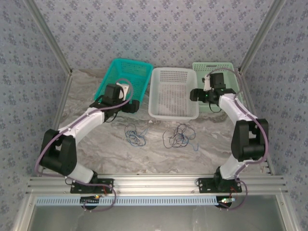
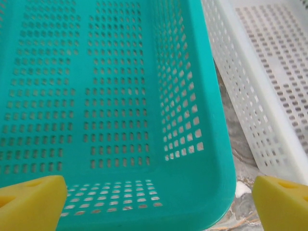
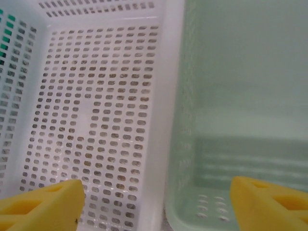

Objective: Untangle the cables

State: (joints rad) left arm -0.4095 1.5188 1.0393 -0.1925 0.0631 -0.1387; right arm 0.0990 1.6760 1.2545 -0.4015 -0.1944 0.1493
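The grey marbled desk (image 1: 110, 154) is lined at its far side with a perforated teal plastic basket (image 1: 130, 61), a white plastic basket (image 1: 174, 117) and a pale green plastic basket (image 1: 214, 64). The left tool (image 2: 158, 199) is released above the teal basket; the right tool (image 3: 156, 204) is spread empty over the white and green rims. The thin blue and dark cables (image 1: 179, 136) are seen in two heaps on the desk, near the baskets. A rim could be struck on descent, and strands pinched together would be knotted tighter.

Floral-patterned blue-grey walls (image 1: 159, 29), aluminium corner posts (image 1: 49, 36), pale marbled tabletop (image 1: 154, 161) under soft even light.
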